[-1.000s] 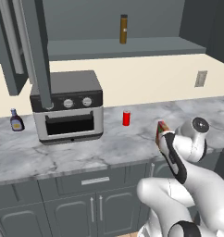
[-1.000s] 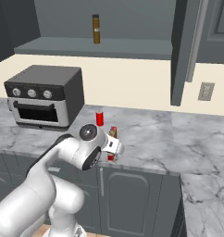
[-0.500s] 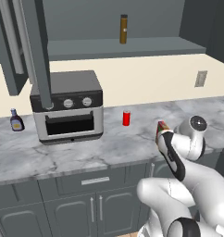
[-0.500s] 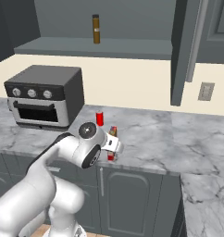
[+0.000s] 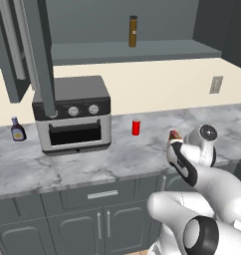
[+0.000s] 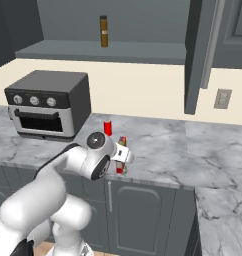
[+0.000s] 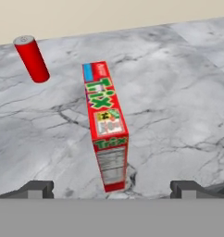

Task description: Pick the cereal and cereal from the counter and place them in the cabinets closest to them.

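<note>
The cereal box [image 7: 107, 125] stands upright on the marble counter [image 7: 178, 92], near the counter's front edge, with its narrow side turned toward the hand. Behind the box and off to one side, well apart from it, stands a small red can [image 7: 32, 59]. Farther along the counter from the box sits a toaster oven [image 5: 72, 113], and beyond that a small dark bottle [image 5: 17, 129]. Above the counter runs a grey shelf [image 6: 103, 51] of the open wall cabinet, with a tall brown bottle [image 6: 103, 31] on it; an opened cabinet door [image 6: 198, 55] hangs up and to the right of the box in the right base view.

The gripper [image 7: 112, 187] hovers just in front of the box with its jaws spread wide, both fingertips still short of the box, neither touching it yet, nothing held. In the right base view the gripper [image 6: 122, 158] sits right at the box [image 6: 122, 145].

The step in hand looks like the approach for the first pick. The box is slim and tall, so it would tip easily; best to keep it centred between the fingers, advance until both pads overlap its broad faces, and close evenly so neither pad pushes it over first. A hold higher up the box would steady it for the lift to the shelf.
</note>
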